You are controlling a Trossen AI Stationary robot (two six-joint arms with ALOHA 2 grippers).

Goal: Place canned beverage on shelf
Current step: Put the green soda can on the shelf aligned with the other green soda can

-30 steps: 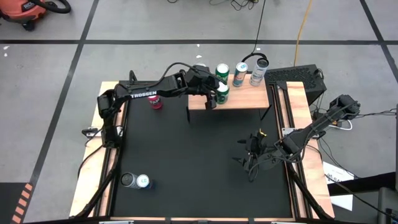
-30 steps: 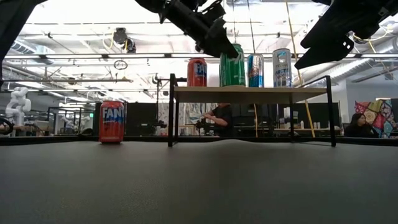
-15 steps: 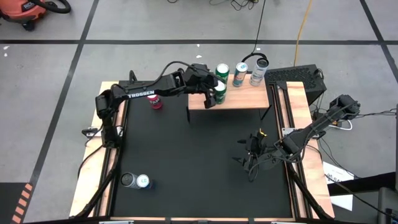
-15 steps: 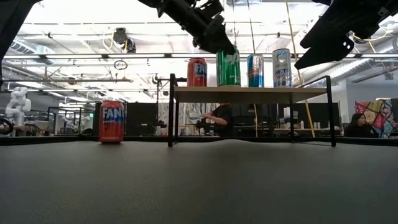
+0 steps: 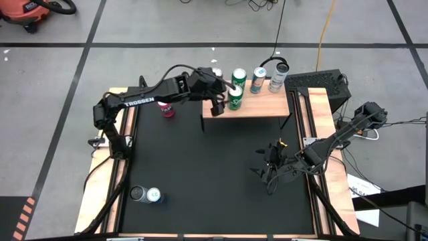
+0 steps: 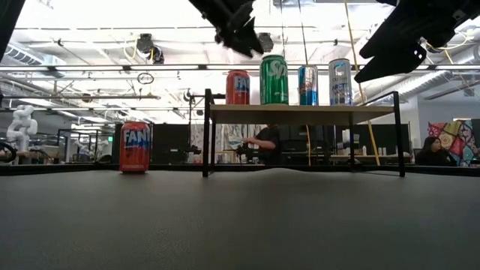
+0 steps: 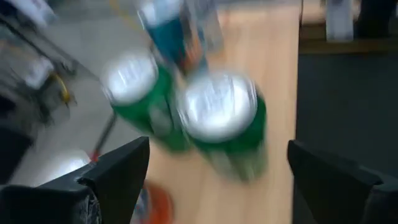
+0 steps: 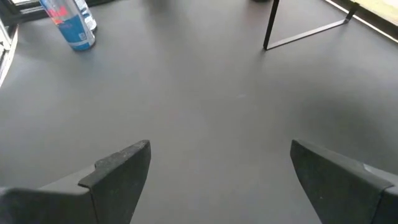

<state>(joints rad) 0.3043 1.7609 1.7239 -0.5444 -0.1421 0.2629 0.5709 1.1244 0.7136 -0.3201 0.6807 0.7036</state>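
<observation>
The light-wood shelf (image 5: pixel 262 104) on black legs stands at the mat's far side and also shows in the low view (image 6: pixel 300 112). A green can (image 5: pixel 235 98) stands upright on its near left part, also seen in the low view (image 6: pixel 274 79) and the left wrist view (image 7: pixel 225 124). My left gripper (image 5: pixel 219 100) is open, just left of this can and above the shelf (image 6: pixel 241 39), touching nothing. My right gripper (image 5: pixel 270 169) is open and empty, well above the mat's right part.
On the shelf stand a second green can (image 5: pixel 239 76), a teal can (image 5: pixel 258 80), a silver can (image 5: pixel 277 77) and a red can (image 6: pixel 238 87). A red Fanta can (image 5: pixel 167 109) stands on the mat left of the shelf. Two cans (image 5: pixel 146 195) stand at the near left.
My left gripper has let go of the green can and drawn back toward the table's left edge and up. The can now stands upright by itself on the shelf.
</observation>
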